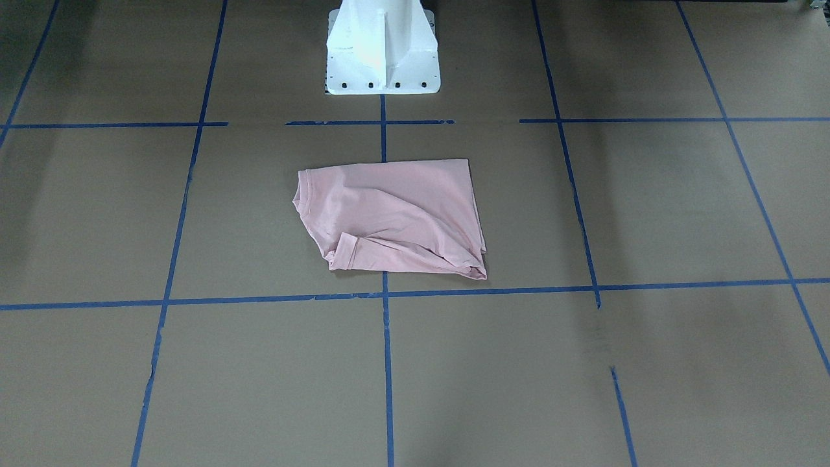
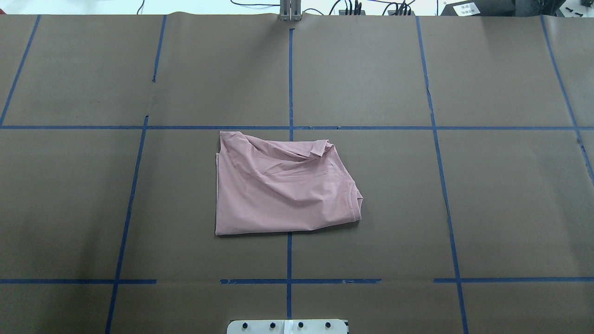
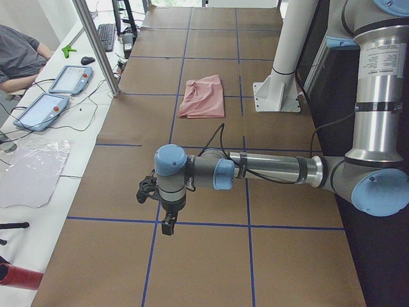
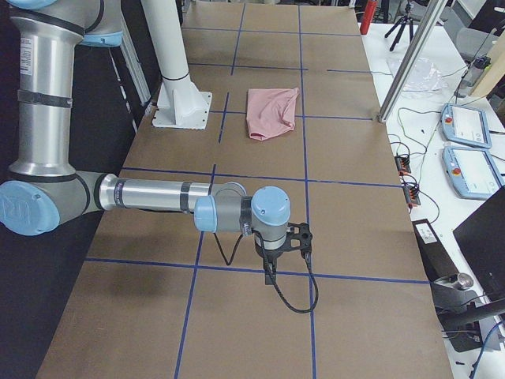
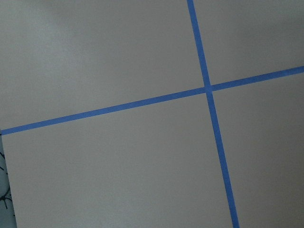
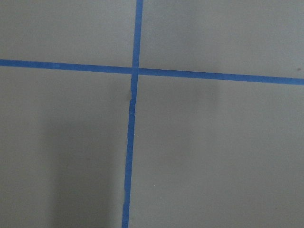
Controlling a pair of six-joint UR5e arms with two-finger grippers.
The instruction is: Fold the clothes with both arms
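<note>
At the far ends of the table [image 1: 648, 207], the left gripper [image 3: 167, 224] and right gripper [image 4: 270, 275] hang above the paper; I cannot tell whether either is parted or closed. The pink T-shirt [image 2: 283, 185] lies at the middle near the white pedestal [image 1: 382, 58], well apart from both grippers. It is folded into a rumpled rectangle, so the folding looks mostly done, with perhaps only tidying left.

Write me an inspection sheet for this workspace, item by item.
Surface: brown paper with a blue tape grid.
Job's things: pink T-shirt folded into a creased rough rectangle across the centre tape line, collar toward the robot's right.
Clutter: nothing seen.
Grippers: left pincer and right pincer point down over bare paper, far from the shirt; open or shut cannot be told.
Cables: black cable loops below the right wrist.
Surroundings: white pedestal; teach pendants; a seated person.
</note>
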